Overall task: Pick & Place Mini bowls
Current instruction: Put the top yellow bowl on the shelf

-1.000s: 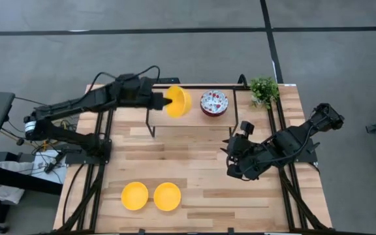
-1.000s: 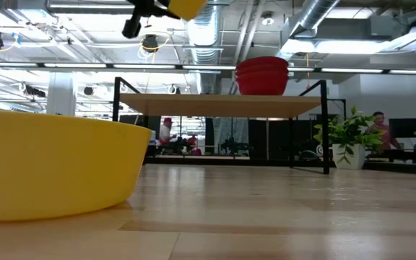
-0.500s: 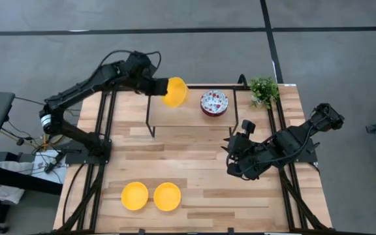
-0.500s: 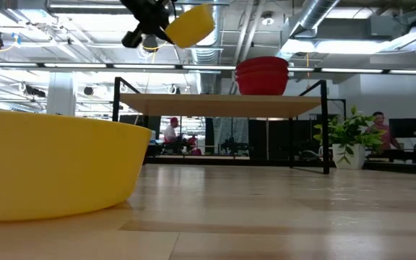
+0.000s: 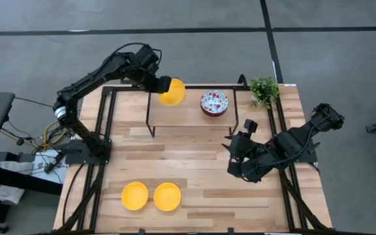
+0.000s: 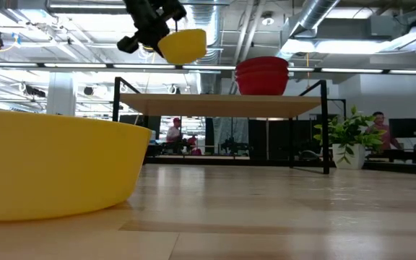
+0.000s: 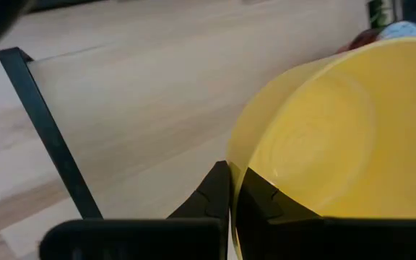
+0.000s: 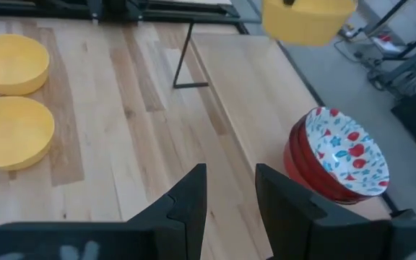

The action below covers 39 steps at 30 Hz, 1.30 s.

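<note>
Left gripper (image 5: 158, 85) clamped tight on the rim of a yellow mini bowl (image 5: 172, 91), held in the air above the left end of the raised wooden shelf (image 5: 188, 116) at the far side of the table. The left wrist view shows what the overhead cannot: the two fingers (image 7: 219, 191) pinching the bowl's wall, one inside, one outside. The low view shows the bowl tilted and clear of the shelf top, well above it.

On the shelf, right of the held bowl, a stack of floral mini bowls (image 5: 215, 102); the right wrist view shows red outsides and a white inside with red-and-blue pattern. From table height only the red sides (image 6: 262, 76) show.

Right gripper (image 5: 235, 158) hangs over the right middle of the table, fingers part open, nothing between them.

Two more yellow bowls (image 5: 151, 196) sit side by side at the near left edge, almost touching.

Small green plant (image 5: 264, 89) at the far right corner. Light wooden table (image 5: 188, 170), grey floor around. Beyond, an open hall with ceiling ducts; people far off.
</note>
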Available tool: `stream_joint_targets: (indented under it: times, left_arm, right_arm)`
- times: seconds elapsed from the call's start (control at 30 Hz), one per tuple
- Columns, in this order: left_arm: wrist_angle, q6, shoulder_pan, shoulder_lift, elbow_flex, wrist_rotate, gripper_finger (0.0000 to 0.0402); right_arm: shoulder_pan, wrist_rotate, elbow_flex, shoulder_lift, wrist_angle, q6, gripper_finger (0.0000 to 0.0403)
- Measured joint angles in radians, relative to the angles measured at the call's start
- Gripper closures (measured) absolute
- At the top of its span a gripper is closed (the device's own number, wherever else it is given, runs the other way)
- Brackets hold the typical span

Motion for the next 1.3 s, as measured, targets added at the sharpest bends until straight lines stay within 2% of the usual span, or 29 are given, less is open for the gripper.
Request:
stream_joint_targets:
  times: [0.43, 0.8, 1.3]
  left_arm:
    - [-0.132, 0.026, 0.033, 0.114, 0.012, -0.035, 0.0398]
    - [-0.104, -0.027, -0.017, 0.13, 0.012, -0.057, 0.0398]
    - [-0.032, -0.094, -0.051, 0.167, 0.012, -0.085, 0.0398]
  right_arm:
    - [0.062, 0.034, 0.0, 0.0, 0.0, 0.039, 0.0294]
    - [0.035, 0.047, -0.081, -0.017, 0.064, 0.046, 0.0295]
    - [0.015, 0.036, -0.095, -0.017, 0.065, 0.042, 0.0295]
